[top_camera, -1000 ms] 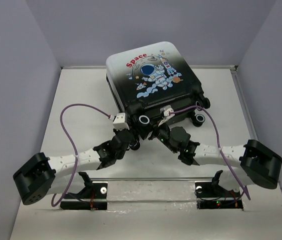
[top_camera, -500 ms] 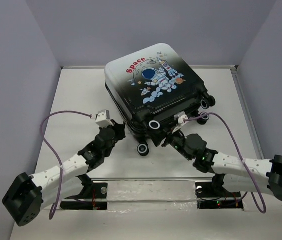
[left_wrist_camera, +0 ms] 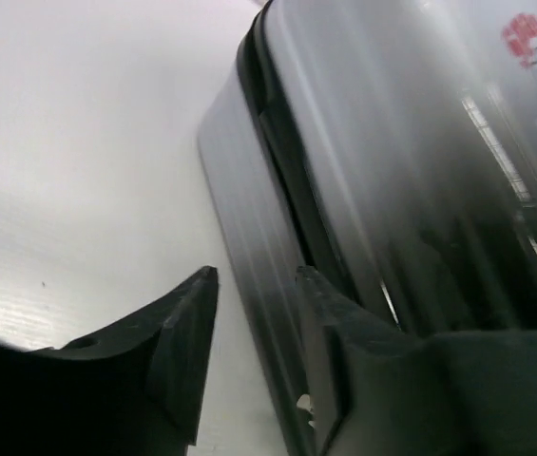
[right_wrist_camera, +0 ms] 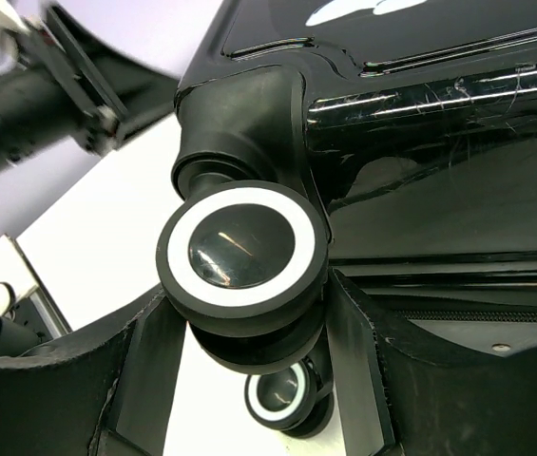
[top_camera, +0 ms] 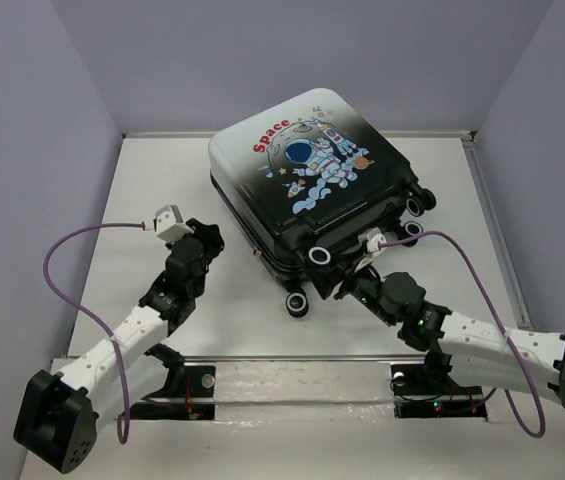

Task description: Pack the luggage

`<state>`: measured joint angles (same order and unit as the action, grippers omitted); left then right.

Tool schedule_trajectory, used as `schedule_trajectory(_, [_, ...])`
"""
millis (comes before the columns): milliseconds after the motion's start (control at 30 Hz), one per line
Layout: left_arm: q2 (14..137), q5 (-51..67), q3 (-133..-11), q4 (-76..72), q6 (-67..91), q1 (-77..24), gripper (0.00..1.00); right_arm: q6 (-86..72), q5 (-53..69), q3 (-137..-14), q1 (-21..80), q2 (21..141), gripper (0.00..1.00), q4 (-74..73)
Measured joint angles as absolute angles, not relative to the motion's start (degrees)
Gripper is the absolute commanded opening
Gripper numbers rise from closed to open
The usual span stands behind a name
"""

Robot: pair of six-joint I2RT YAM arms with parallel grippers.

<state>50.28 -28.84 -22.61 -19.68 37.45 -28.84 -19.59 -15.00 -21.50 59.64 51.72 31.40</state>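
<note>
**Case shut on the table, right arm on a wheel**

- The luggage (top_camera: 307,190) lies closed on the white table (top_camera: 152,180), past the table's middle toward 12 o'clock. The printed shell faces up, with the astronaut and red "Space" readable. The pale end points to about 11 o'clock and the dark wheeled end to about 5 o'clock.
- The shell looks tipped up toward the overhead camera. I cannot tell whether the near corner is off the table.
- Four wheels show from above: two at the case's 3 o'clock side and two at its 6 o'clock corner. The lowest one (top_camera: 297,303) is down by the table surface.
- The right gripper (right_wrist_camera: 249,323) reaches in from 5 o'clock and is at the near corner. Its wrist view shows the white-ringed caster wheel (right_wrist_camera: 242,244) sitting between the two fingers. The black housing looks pressed against both, so it reads as a hold on that wheel. A second wheel (right_wrist_camera: 282,394) shows lower down, behind.
- The left gripper (top_camera: 204,234) sits at the case's 8 o'clock, close to the case's left side but apart from it in the overhead view. Its jaws stand a modest way apart with nothing between them. The wrist view looks along the shell's side seam.
- A purple cable (top_camera: 62,260) loops off the left wrist.
</note>
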Motion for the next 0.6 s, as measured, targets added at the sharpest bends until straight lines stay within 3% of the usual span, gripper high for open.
schedule_trajectory(33, [48.99, -28.60, -23.05, -19.25, 37.34, -28.84, 0.73, -19.68, -14.79, -21.50, 59.64, 51.94, 0.07, 31.64])
schedule_trajectory(100, [43.55, -28.10, -24.25, -17.06, 37.08, -28.86, 0.83, -19.90, -14.24, -21.71, 59.70, 53.06, 0.07, 32.40])
schedule_trajectory(267, [31.20, -26.74, -28.82, -12.93, 36.36, -28.84, 0.86, -19.40, -14.87, -24.60, 61.84, 58.89, 0.07, 34.04])
schedule_trajectory(433, [27.64, -21.98, -37.63, -8.12, 35.18, -28.77, 0.86, -16.97, -17.74, -31.18, 66.65, 67.24, 0.07, 34.24])
schedule_trajectory(467, [27.64, -20.97, -38.94, -7.31, 34.89, -28.77, 0.86, -16.34, -17.89, -33.15, 67.94, 69.78, 0.11, 34.26])
schedule_trajectory(533, [27.49, -19.22, -40.58, -5.58, 34.24, -28.77, 0.99, -14.70, -18.55, -36.67, 69.91, 73.30, 0.22, 33.17])
schedule_trajectory(567, [27.22, -17.87, -41.47, -4.08, 33.69, -28.77, 0.99, -13.61, -18.90, -39.22, 70.85, 75.09, 0.50, 31.86])
schedule_trajectory(600, [27.03, -17.34, -41.93, -3.11, 33.23, -28.77, 0.99, -12.01, -19.18, -42.06, 72.23, 77.36, 0.66, 30.63])
